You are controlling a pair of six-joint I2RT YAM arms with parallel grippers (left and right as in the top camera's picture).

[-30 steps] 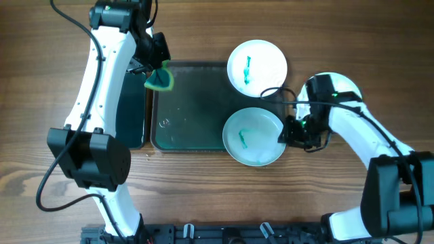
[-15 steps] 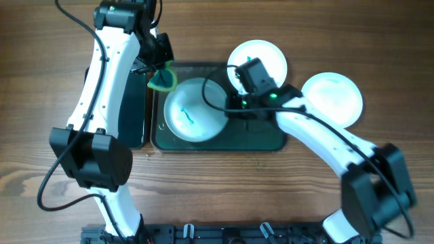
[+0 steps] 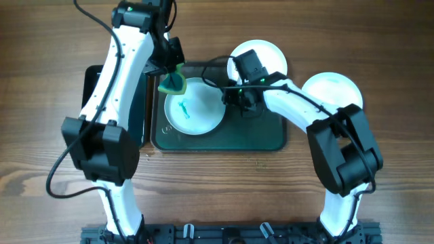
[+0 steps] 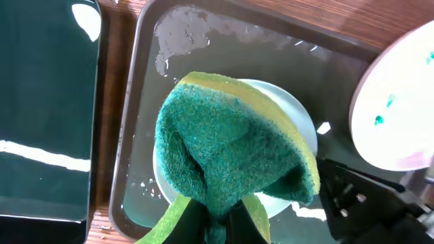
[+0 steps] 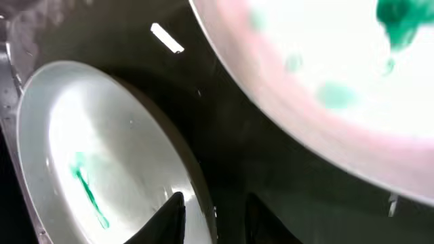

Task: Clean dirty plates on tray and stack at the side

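Observation:
The pale blue plate (image 3: 194,107) lies in the left half of the dark green tray (image 3: 258,135), with a teal squiggle on it. My right gripper (image 3: 234,102) is closing on its right rim; in the right wrist view the jaws (image 5: 211,213) straddle the rim of the plate (image 5: 102,149). My left gripper (image 3: 173,81) is shut on a green and yellow sponge (image 4: 230,149) just above the plate's back left edge (image 4: 302,122). A smeared white plate (image 3: 258,61) sits at the tray's back rim. A clean-looking white plate (image 3: 331,95) lies on the table to the right.
A black bin (image 3: 91,81) stands left of the tray, partly under my left arm. Water beads on the tray floor (image 4: 237,47). The smeared white plate (image 5: 325,68) is close beside my right gripper. Bare wooden table lies in front of the tray.
My right gripper carried the pale blue plate from the tray's front right to its left half. My left gripper with the sponge shifted right, over the plate's edge.

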